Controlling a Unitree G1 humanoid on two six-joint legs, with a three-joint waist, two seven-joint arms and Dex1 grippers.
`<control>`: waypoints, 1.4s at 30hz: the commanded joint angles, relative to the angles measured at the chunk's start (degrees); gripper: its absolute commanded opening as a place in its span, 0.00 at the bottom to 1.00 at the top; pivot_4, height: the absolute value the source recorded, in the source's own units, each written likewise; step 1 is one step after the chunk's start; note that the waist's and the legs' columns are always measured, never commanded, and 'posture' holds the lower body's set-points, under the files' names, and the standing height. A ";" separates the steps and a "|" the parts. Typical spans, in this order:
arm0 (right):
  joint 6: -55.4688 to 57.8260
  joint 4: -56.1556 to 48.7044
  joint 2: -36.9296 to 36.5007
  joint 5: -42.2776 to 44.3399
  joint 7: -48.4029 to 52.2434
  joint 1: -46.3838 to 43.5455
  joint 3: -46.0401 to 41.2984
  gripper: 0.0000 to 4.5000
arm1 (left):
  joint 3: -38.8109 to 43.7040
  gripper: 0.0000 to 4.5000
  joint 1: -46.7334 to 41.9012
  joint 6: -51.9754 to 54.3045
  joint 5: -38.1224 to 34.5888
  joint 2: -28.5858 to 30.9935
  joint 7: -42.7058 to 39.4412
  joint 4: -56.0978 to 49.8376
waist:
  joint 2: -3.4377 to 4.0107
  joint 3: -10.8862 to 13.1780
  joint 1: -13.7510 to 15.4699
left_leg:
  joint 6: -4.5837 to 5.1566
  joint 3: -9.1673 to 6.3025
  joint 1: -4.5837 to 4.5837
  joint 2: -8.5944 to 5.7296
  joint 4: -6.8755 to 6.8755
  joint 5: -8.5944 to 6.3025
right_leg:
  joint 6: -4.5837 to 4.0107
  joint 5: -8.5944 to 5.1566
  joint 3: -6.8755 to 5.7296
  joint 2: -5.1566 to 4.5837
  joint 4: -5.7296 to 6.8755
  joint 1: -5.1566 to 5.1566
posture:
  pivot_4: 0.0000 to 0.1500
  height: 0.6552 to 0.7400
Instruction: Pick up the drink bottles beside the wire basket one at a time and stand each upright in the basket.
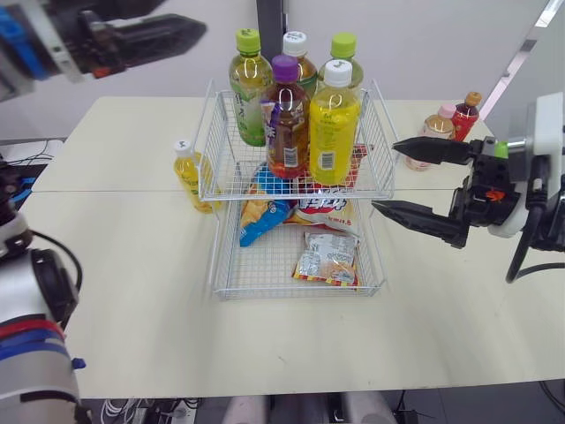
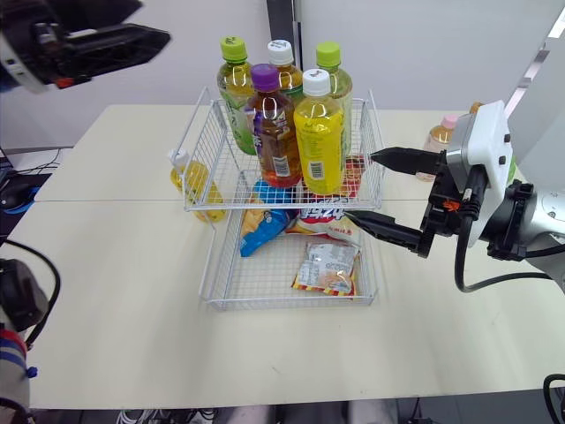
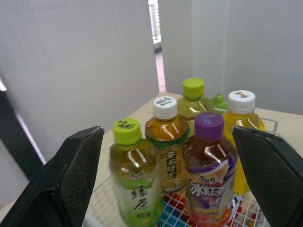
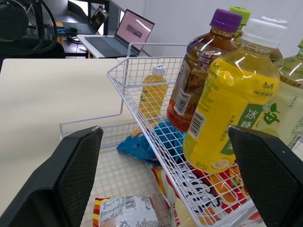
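The wire basket has two tiers. Its upper tier holds several upright bottles, among them a purple-capped one and a yellow one in front. A small yellow bottle stands on the table left of the basket. A pink-capped bottle and a red one stand to its right. My right gripper is open and empty, its fingertips just off the basket's right side. Raised above the table's far left, my left gripper is open and empty, looking toward the bottle tops.
The basket's lower tier holds snack packets and a blue bag. Pale table stretches bare in front and to the left. A laptop sits on a desk beyond the table.
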 commanded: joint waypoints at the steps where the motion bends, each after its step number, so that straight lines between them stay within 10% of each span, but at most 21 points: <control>1: -2.13 -0.25 0.69 -0.91 1.13 -0.93 -0.17 1.00 | 5.27 1.00 3.08 0.12 -0.79 3.45 1.61 -1.50 | 0.00 0.00 0.13 | 0.00 0.00 0.00 0.00 0.01 0.00 | 0.00 0.00 -0.02 0.00 0.00 0.01 | 1.00 0.97; 18: -5.42 -6.22 4.28 -1.09 4.51 6.14 -0.18 1.00 | 16.13 1.00 38.46 -19.17 4.79 -0.07 6.07 -2.15 | 0.06 -0.05 1.04 | 0.00 -0.06 0.18 -0.03 -0.06 -0.01 | -0.02 0.01 0.10 -0.21 -0.06 0.08 | 1.00 0.97; 42: -6.17 -7.85 2.86 -1.44 1.41 8.01 0.68 1.00 | -2.01 1.00 19.50 -27.17 16.04 -21.06 26.07 12.85 | 0.00 -0.09 0.53 | 0.00 0.00 0.17 -0.08 -0.04 -0.01 | 0.01 0.05 0.00 -0.15 0.01 0.12 | 1.00 0.97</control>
